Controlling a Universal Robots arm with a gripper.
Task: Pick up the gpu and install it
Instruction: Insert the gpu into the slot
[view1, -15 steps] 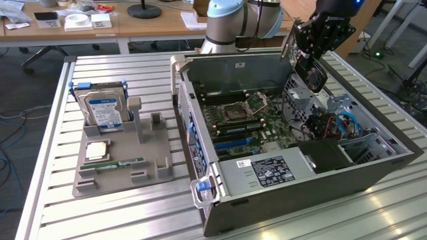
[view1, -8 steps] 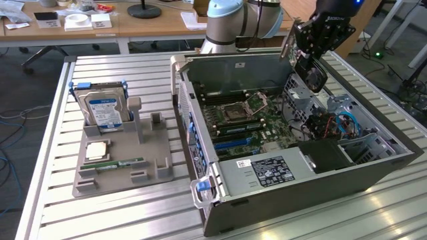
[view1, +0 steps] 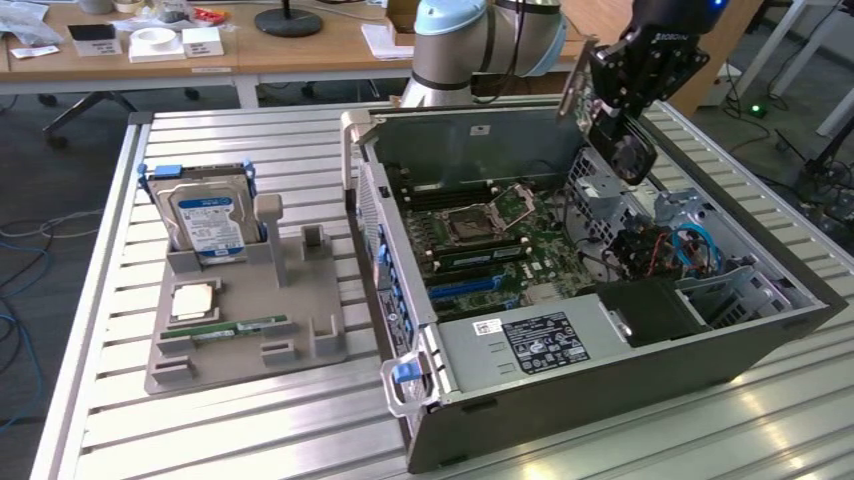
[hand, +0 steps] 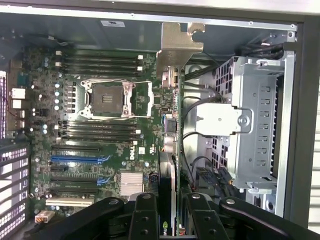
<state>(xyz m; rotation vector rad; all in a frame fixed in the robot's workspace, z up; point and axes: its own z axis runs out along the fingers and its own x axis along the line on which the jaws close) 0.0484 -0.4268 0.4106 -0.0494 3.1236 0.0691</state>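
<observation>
My gripper hangs over the far right part of the open computer case and is shut on the gpu. The card is held on edge, with its black fan face toward the exterior view's left and its silver bracket at the back. In the wrist view the gpu appears edge-on between the two black fingers, and its bracket points at the case's rear wall. It hovers above the case, away from the expansion slots, not seated.
A grey parts tray on the slatted metal table holds an upright hard drive, a RAM stick and a CPU. Inside the case a metal drive cage and cables stand close to the card.
</observation>
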